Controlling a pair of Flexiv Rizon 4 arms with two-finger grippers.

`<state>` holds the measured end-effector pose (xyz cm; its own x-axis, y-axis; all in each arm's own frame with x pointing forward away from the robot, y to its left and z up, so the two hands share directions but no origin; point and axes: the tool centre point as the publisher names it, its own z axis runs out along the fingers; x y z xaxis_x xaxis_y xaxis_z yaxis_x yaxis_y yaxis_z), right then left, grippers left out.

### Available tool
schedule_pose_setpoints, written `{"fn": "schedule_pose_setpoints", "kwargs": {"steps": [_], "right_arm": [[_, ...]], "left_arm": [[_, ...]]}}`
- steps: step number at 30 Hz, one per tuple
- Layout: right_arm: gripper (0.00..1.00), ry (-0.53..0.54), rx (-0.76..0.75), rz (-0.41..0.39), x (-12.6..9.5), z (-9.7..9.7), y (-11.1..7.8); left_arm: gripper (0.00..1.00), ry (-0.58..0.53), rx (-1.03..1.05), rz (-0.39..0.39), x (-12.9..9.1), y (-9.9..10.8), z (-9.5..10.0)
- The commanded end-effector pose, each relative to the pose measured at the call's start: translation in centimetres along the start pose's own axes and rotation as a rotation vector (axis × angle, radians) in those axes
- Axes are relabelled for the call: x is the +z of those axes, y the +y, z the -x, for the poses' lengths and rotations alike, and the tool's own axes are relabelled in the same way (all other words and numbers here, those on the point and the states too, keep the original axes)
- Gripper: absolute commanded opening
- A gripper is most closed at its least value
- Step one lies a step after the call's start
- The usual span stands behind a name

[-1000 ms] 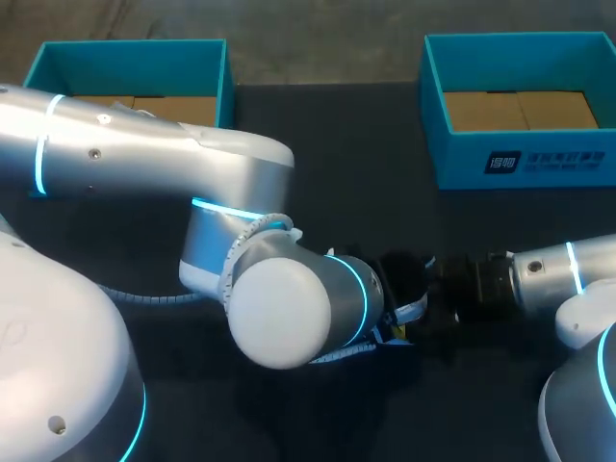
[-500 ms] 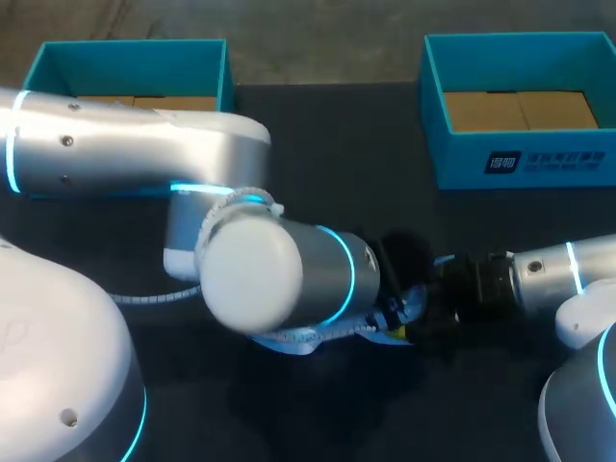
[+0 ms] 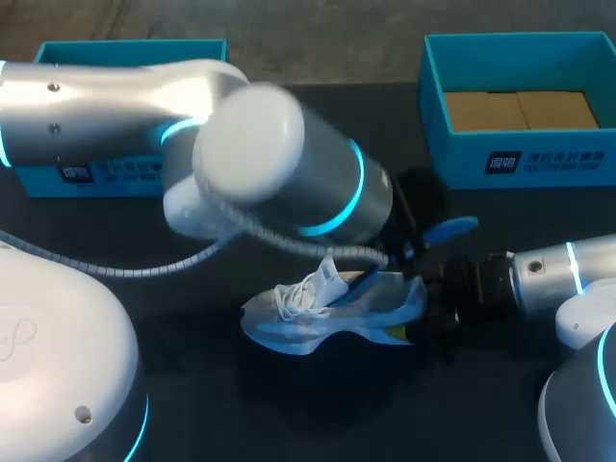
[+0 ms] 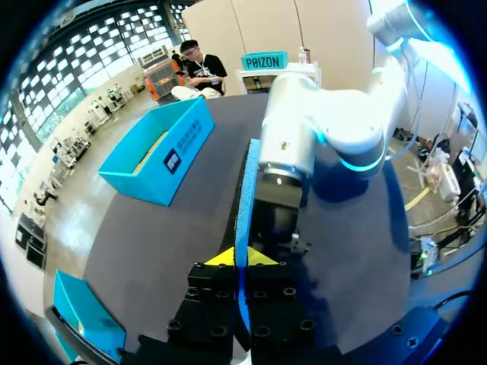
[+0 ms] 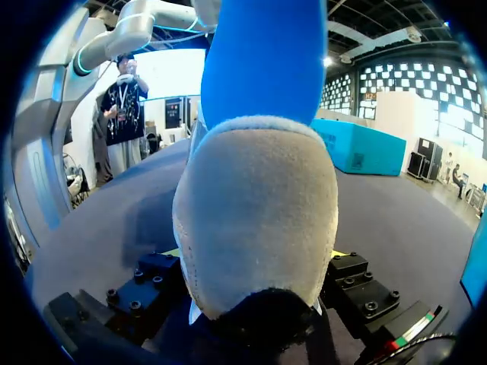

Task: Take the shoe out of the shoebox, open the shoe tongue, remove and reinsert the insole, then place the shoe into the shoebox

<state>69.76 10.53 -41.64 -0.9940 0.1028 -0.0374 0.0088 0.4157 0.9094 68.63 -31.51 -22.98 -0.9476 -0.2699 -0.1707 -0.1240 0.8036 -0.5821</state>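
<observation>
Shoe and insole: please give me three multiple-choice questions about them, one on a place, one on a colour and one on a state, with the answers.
1. Where is the shoe?
A. In the left box
B. On the table
C. In the right box

2. What colour is the insole?
A. Blue
B. Red
C. Green

3. In what state is the left gripper?
A. Open and empty
B. Shut on the laces
C. Shut on the insole

Answers:
1 B: the head view shows the white shoe lying on the dark table, outside both boxes.
2 A: the insole is bright blue.
3 C: in the left wrist view the left gripper has both yellow tips pressed on the insole's thin edge.
</observation>
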Motion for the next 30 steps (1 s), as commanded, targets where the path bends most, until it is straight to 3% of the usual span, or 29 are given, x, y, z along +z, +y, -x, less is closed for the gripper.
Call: {"fn": "schedule_pose_setpoints", "kwargs": {"steps": [1, 9, 18, 21, 30], "right_arm": [[0.00, -0.003, -0.001, -0.003, 0.0, -0.2, 0.0], [0.00, -0.003, -0.001, -0.003, 0.0, -0.2, 0.0], [0.00, -0.003, -0.001, -0.003, 0.0, -0.2, 0.0], [0.00, -0.003, -0.001, -0.003, 0.0, -0.2, 0.0], [0.00, -0.003, -0.001, -0.003, 0.0, -0.2, 0.0]], "left_arm": [[0.00, 0.151, -0.009, -0.004, -1.3, -0.8, 1.5], [0.00, 0.302, -0.043, -0.047, -3.6, -3.9, 2.4], [0.00, 0.435, -0.015, -0.138, -8.6, -6.7, 2.2], [0.00, 0.562, 0.017, -0.167, -10.6, -6.8, 1.8], [0.00, 0.562, 0.017, -0.167, -10.6, -6.8, 1.8]]}}
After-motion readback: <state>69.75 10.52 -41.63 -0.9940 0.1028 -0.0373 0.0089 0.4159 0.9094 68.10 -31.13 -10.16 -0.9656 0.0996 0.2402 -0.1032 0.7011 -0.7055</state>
